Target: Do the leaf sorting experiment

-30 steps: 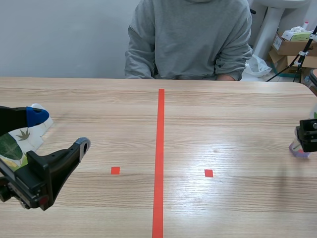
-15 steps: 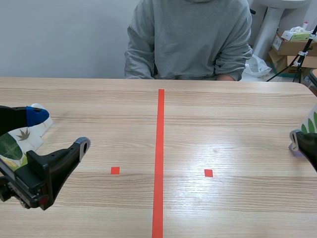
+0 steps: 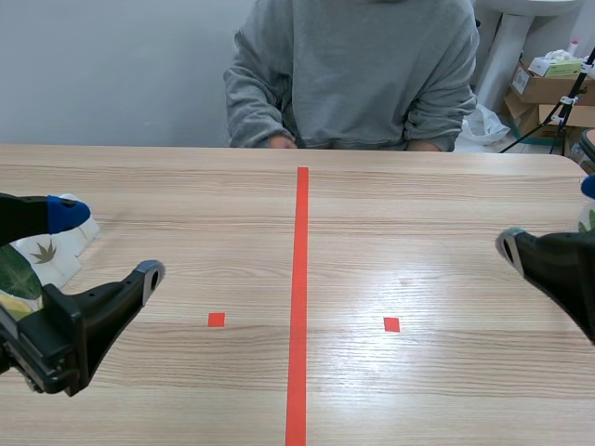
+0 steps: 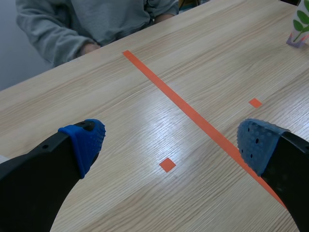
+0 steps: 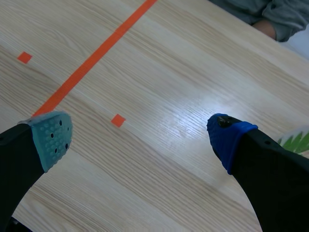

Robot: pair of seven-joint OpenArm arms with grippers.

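Leaf cards at left edge of surface, likely thin, light, slick; best pinched by an edge. Spread wide, empty: left hand, right hand.

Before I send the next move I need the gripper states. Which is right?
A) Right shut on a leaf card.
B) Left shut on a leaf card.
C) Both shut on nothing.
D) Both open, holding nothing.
D: the left gripper and the right gripper each stand wide open, with only bare table showing in the gap.
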